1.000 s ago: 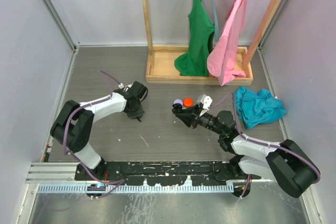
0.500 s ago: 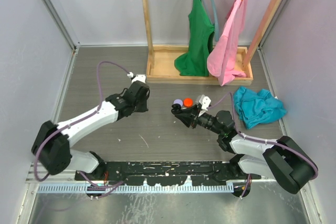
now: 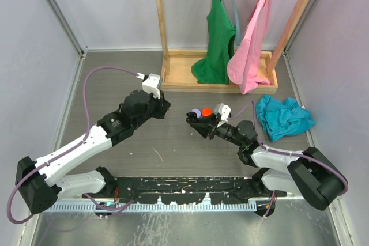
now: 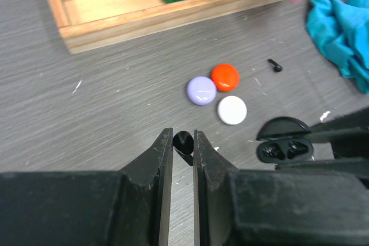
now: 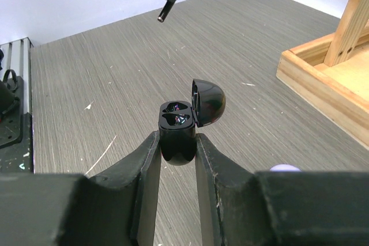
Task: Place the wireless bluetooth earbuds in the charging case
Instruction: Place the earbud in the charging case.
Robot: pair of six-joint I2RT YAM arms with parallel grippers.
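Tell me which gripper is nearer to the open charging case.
Right. The right gripper clamps the charging case between its fingers, lid open. The left gripper, pinching a black earbud, is apart from it, off to the left in the top view.

No legible txt, labels, nos.

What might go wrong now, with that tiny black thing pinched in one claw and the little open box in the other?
1. The earbud is pinched only at the tips of the left gripper; it might slip or twist out.
2. The sockets in the case are small, so a slightly off approach might hit the open lid instead.
3. The right gripper clamps only the case's lower body; a push might tilt it.
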